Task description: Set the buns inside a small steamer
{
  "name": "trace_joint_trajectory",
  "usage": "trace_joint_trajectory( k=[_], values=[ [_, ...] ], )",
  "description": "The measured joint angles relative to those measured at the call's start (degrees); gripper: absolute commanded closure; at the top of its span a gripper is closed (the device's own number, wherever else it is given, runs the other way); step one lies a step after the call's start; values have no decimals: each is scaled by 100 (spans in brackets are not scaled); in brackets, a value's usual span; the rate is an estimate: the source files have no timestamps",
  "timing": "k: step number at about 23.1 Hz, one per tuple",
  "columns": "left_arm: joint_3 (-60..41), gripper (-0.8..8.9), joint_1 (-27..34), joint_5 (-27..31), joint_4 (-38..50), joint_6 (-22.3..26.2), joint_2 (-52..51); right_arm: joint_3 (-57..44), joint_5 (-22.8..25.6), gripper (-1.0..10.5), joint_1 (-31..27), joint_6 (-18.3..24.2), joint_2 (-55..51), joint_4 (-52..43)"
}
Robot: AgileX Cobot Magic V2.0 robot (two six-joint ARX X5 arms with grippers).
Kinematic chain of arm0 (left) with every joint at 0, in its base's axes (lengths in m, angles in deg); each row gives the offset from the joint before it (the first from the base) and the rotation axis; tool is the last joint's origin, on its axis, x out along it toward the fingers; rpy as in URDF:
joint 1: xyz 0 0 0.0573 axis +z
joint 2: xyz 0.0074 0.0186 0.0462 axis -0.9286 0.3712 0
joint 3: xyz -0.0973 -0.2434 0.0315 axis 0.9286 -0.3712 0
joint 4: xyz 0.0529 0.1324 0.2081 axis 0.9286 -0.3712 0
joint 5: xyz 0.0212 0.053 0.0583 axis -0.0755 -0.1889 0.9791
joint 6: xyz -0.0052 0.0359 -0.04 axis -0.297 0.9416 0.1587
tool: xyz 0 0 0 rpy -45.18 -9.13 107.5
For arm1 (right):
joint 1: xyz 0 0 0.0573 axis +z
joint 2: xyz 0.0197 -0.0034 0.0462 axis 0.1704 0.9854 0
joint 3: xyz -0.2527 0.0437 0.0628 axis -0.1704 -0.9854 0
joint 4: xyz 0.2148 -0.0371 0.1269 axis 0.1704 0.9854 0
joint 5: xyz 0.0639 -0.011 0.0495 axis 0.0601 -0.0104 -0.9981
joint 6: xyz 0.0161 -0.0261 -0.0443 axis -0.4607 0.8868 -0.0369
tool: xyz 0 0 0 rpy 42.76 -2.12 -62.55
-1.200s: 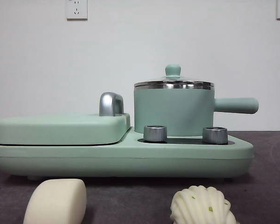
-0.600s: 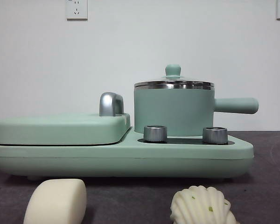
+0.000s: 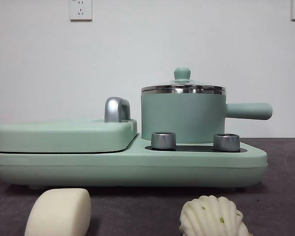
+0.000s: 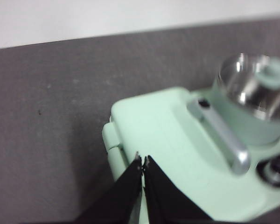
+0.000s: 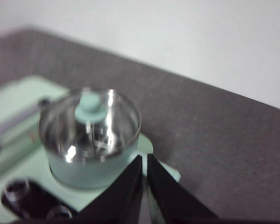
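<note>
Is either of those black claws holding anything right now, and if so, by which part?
Nothing is held. The left gripper and the right gripper are both shut on nothing, up above the cooker. Both buns, the smooth bun and the ridged bun, lie untouched on the table.

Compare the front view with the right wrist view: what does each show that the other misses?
Only the front view shows the smooth bun and the ridged bun lying on the table in front of the appliance, the steamer's side handle, and two wall sockets. Only the right wrist view shows the right gripper, jaws closed and empty, hovering above the steamer, looking down through its glass lid. Both show the small steamer with its lid on, the green knob, and the griddle cover's chrome handle.
</note>
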Motion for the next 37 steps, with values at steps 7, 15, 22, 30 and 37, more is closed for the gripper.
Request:
trace_joint_trajectory(
  k=[7,15,22,30,37],
  values=[
    [2,686,-162,-2,2,1644,240,0,52,903,146,1379,109,428],
    [2,493,-282,-107,197,1530,247,0,52,689,151,1530,107,472],
    [2,498,-640,-262,721,1349,481,0,55,689,151,1204,107,472],
    [2,503,-1429,-734,1928,457,1460,0,52,689,151,520,107,470],
    [2,503,-2131,-734,3440,142,2774,0,52,689,151,369,107,468]
  ],
)
